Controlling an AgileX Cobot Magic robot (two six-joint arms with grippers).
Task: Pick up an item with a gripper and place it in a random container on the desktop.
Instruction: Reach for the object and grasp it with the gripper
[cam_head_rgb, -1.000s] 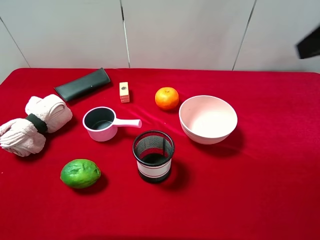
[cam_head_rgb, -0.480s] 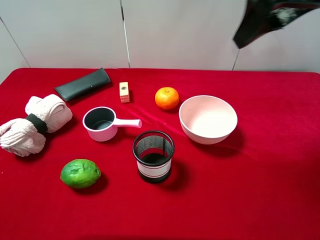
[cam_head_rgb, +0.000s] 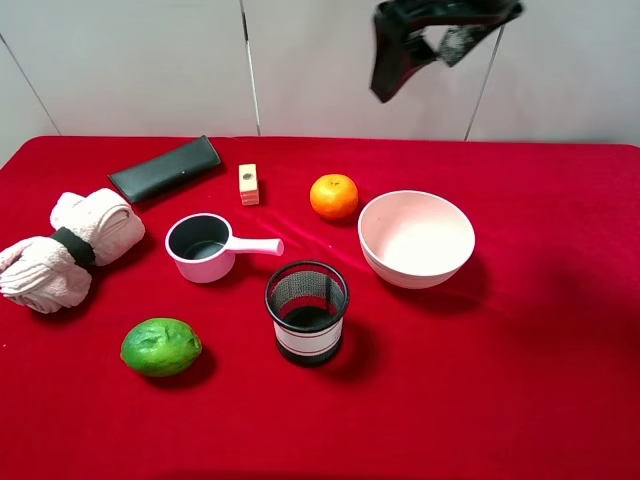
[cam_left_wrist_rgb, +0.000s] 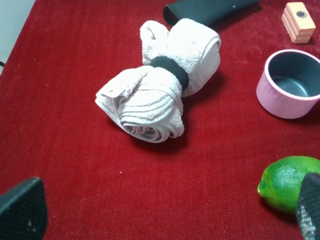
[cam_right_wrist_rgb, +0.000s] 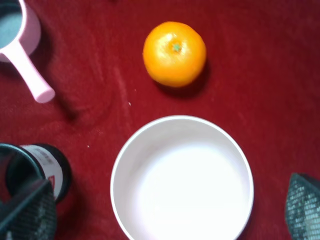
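The orange (cam_head_rgb: 334, 196) sits on the red cloth desktop (cam_head_rgb: 560, 350), just left of the pink bowl; it also shows in the right wrist view (cam_right_wrist_rgb: 174, 53). The small pink saucepan cup (cam_head_rgb: 203, 247) stands left of centre, empty, with its handle pointing right. My right gripper (cam_head_rgb: 400, 60) hangs blurred high above the back of the table; in its wrist view it (cam_right_wrist_rgb: 165, 215) is open and empty, above the bowl and the orange. My left gripper (cam_left_wrist_rgb: 164, 210) is open and empty, high over the cloth near the towel, and is out of the exterior view.
A larger pink bowl (cam_head_rgb: 415, 238) stands right of the orange. A black mesh cup (cam_head_rgb: 307, 310) is in front of the centre. A green fruit (cam_head_rgb: 160, 346), a rolled towel (cam_head_rgb: 70, 250), a black case (cam_head_rgb: 165, 168) and a wooden block (cam_head_rgb: 248, 184) lie on the left half.
My right arm has swept in from the upper right edge toward the left, now high above the orange and bowl. Nothing on the table has moved.
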